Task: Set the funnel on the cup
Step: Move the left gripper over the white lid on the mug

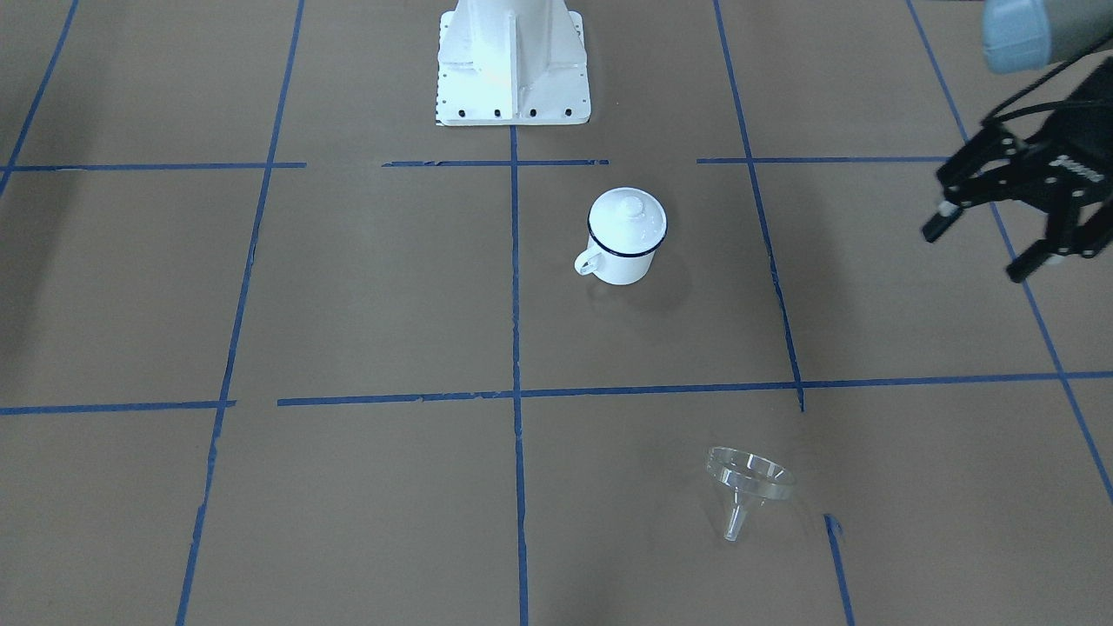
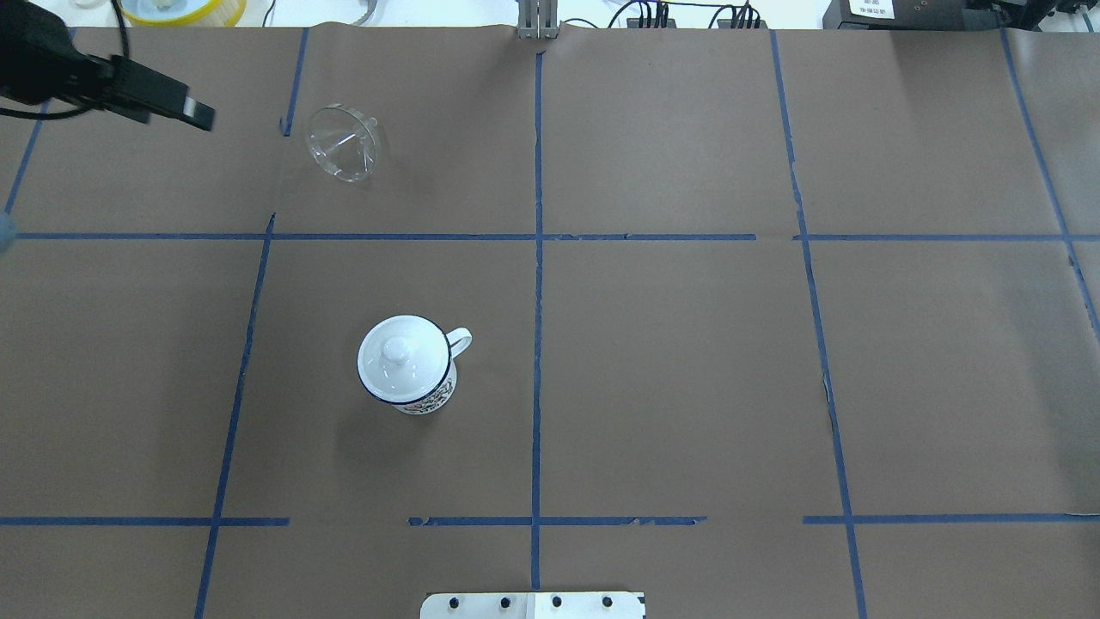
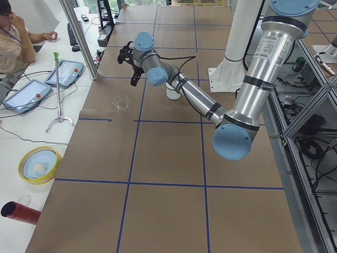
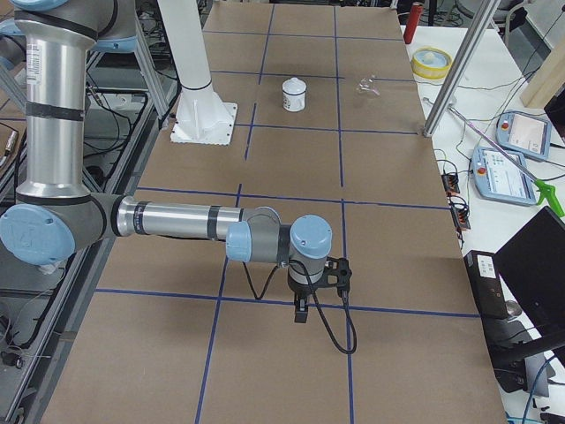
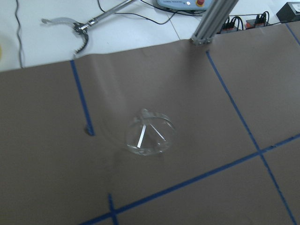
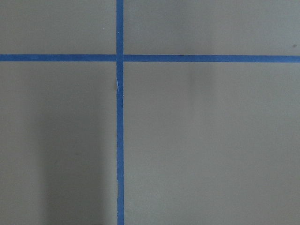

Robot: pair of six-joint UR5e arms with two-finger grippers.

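Note:
The clear funnel [image 1: 748,485] lies tipped on its side on the brown paper, spout toward the operators' side; it also shows in the overhead view [image 2: 344,142] and the left wrist view [image 5: 150,133]. The white cup [image 1: 623,252] with its dark blue rim stands upright near the table's middle [image 2: 412,378], with a white knobbed lid [image 1: 628,217] on it. My left gripper [image 1: 978,250] is open and empty, in the air beside the cup and close to the funnel. My right gripper [image 4: 305,305] hangs over bare paper far from both; it is open.
The white robot base [image 1: 513,61] stands behind the cup. Blue tape lines grid the paper. Off the table's left end are a yellow bowl [image 3: 39,164], a red cylinder [image 3: 18,212], teach pendants [image 3: 23,95], a metal post [image 3: 79,37] and an operator [image 3: 10,37].

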